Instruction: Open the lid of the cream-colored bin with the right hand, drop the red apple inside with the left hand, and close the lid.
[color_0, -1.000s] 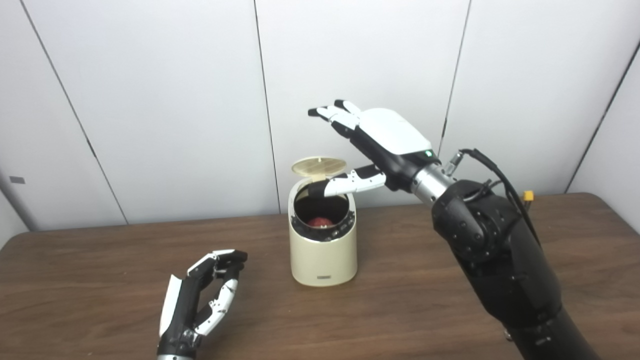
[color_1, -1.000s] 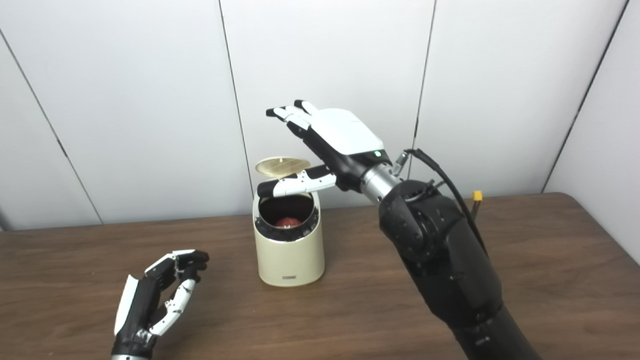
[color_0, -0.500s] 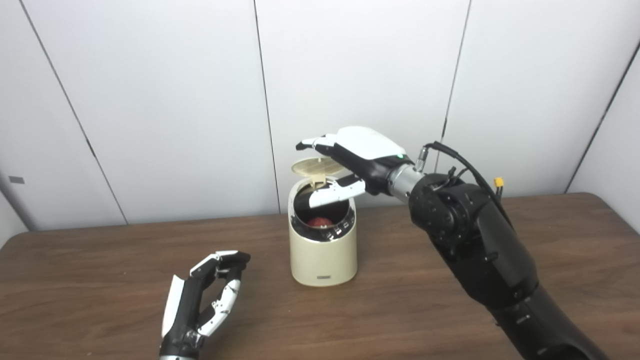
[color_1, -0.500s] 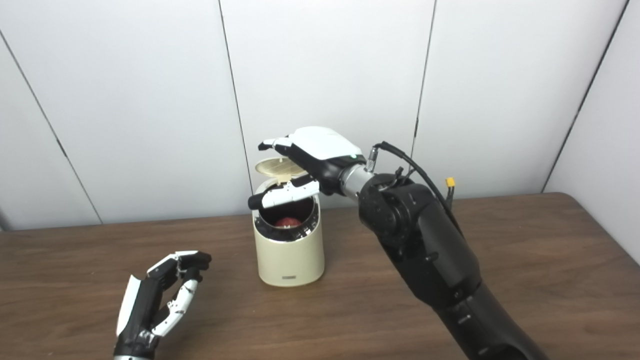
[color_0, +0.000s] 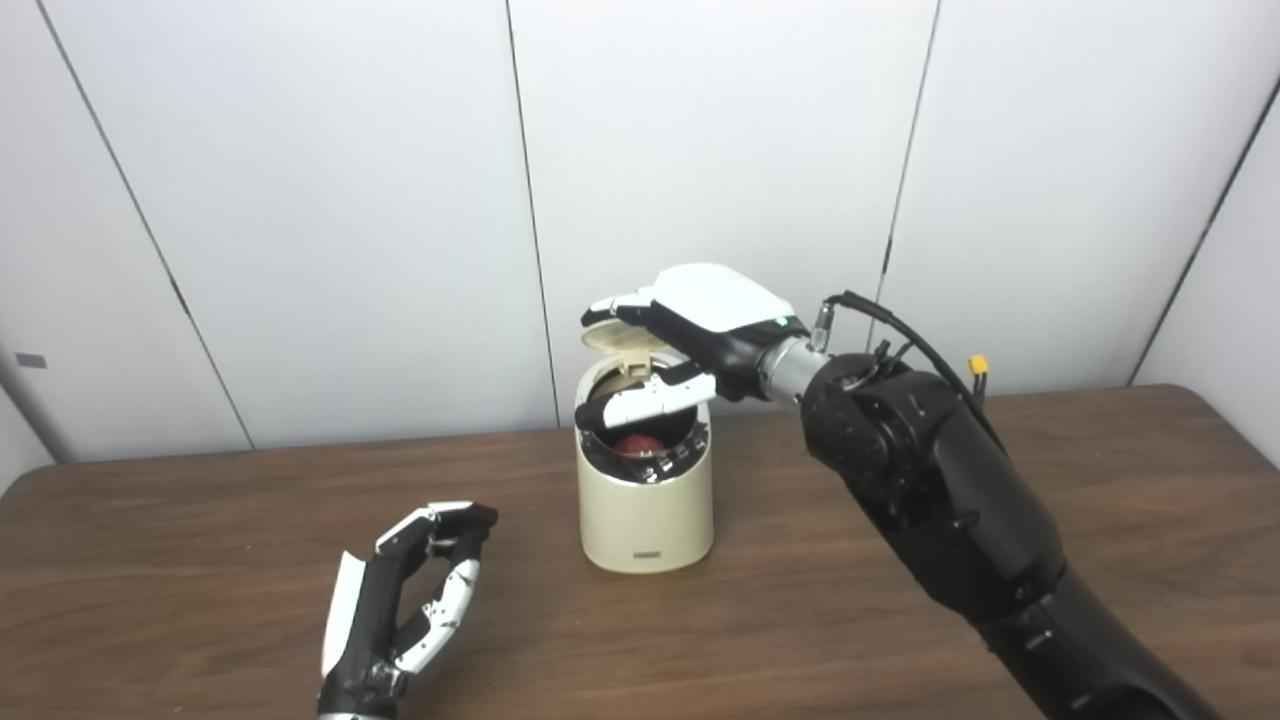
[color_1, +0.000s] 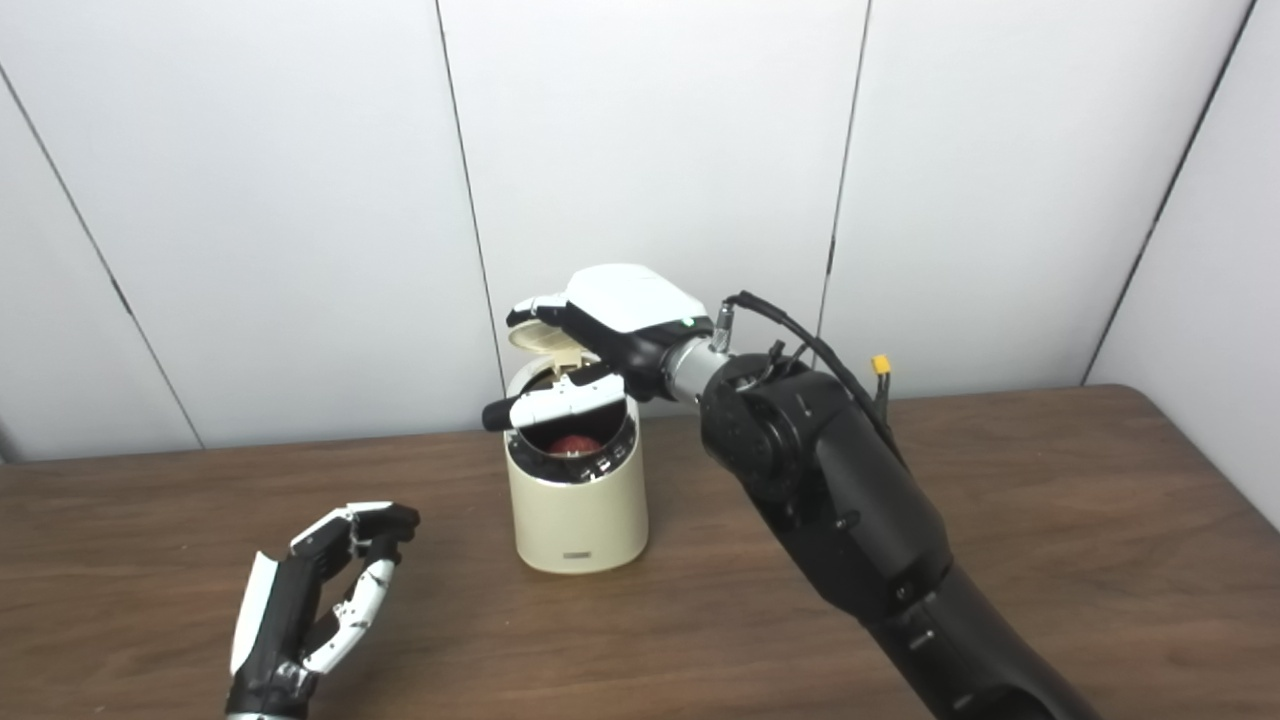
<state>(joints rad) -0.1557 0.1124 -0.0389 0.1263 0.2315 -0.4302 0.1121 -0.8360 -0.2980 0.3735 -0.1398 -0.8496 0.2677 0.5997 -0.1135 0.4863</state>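
We see the right hand (color_0: 700, 320) open, fingers (color_0: 610, 304) over the raised lid (color_0: 620, 342) of the cream bin (color_0: 645, 500); the red apple (color_0: 637, 444) lies inside. The left hand (color_0: 400, 600), empty and loosely curled, hovers over open worktop (color_0: 200, 560), well apart.

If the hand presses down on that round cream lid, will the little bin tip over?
Probably not: the cream-colored cylindrical bin stands flat on the brown wooden table, and the hinged round lid should swing down. It looks light plastic, so a sideways shove might slide it.

No text can be read; the small dark label low on the bin (color_0: 647, 553) is illegible
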